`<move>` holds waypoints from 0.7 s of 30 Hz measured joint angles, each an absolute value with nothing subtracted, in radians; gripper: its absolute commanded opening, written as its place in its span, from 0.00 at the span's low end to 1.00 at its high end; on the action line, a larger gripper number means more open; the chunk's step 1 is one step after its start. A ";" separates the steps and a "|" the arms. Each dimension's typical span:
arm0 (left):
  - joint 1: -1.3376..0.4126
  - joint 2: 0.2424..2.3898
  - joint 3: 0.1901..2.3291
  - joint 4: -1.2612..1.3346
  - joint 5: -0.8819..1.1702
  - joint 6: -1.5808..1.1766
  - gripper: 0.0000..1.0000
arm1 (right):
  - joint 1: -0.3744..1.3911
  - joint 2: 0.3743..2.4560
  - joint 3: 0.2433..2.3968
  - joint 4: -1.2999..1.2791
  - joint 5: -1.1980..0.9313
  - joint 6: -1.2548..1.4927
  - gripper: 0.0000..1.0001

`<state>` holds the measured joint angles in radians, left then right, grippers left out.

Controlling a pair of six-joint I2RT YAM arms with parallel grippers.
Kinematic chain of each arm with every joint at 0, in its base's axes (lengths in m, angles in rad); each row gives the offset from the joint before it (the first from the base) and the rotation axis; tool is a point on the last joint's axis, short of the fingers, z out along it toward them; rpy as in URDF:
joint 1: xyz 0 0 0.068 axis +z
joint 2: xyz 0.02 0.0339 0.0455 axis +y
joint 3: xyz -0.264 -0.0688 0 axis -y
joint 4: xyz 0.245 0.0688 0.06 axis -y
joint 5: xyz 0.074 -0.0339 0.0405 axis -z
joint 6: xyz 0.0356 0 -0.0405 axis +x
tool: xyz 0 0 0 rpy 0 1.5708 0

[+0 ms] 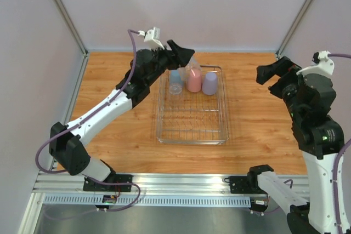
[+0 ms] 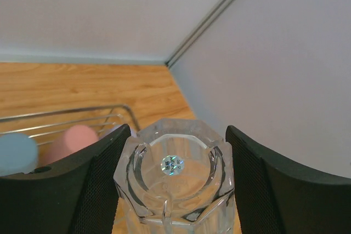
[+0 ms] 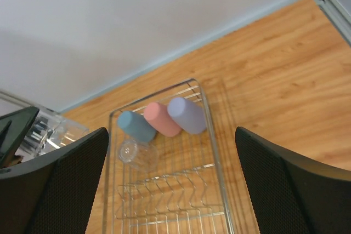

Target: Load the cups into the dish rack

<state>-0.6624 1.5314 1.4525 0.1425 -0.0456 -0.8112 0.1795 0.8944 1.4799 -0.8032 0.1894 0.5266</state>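
Now: the wooden tabletop (image 1: 258,135) carries a rectangular silver wire-mesh dish rack (image 1: 224,114) at centre. Right gripper (image 1: 267,75) hangs well right of it, fingers spread, empty. Left gripper (image 1: 185,58) is over the rack's far end, pinching a clear faceted tumbler (image 2: 174,175). Inside, along the far end: blue tumbler (image 3: 135,126), pink tumbler (image 3: 161,119), lavender plastic tumbler (image 3: 186,115) in a row. Second clear tumbler (image 3: 137,154) sits just near of the blue one.

Looks like a robot lab test cell, probably: plain pale walls (image 1: 219,9) boxing in a wood-look surface (image 1: 258,130), aluminium rail (image 1: 181,182) up front.
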 measured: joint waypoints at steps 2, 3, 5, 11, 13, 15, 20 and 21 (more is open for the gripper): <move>-0.670 1.466 1.296 0.239 -0.026 -0.687 0.21 | 0.167 0.871 1.471 -0.862 0.209 0.530 1.00; -0.676 1.439 1.209 0.306 -0.013 -0.624 0.22 | 0.163 0.867 1.456 -0.879 0.212 0.531 1.00; -0.690 1.432 1.112 0.382 0.015 -0.532 0.22 | 0.159 0.878 1.413 -0.904 0.211 0.538 1.00; -0.743 1.563 1.047 0.549 0.081 -0.319 0.22 | 0.109 1.010 1.289 -0.937 0.176 0.553 1.00; -0.759 1.615 1.056 0.597 0.096 -0.262 0.22 | 0.072 1.047 1.252 -0.932 0.152 0.553 1.00; -0.771 1.668 1.075 0.640 0.102 -0.211 0.22 | 0.026 1.068 1.221 -0.919 0.127 0.553 1.00; -0.793 1.774 1.088 0.768 0.099 -0.134 0.23 | -0.107 1.085 1.209 -0.852 0.043 0.552 1.00; -0.796 1.795 1.089 0.794 0.095 -0.123 0.23 | -0.125 1.093 1.209 -0.834 0.025 0.552 1.00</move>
<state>-0.7963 1.7950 1.0885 0.7944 0.0948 -0.1230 -0.1246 1.0927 1.2087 -0.8345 0.0254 0.5518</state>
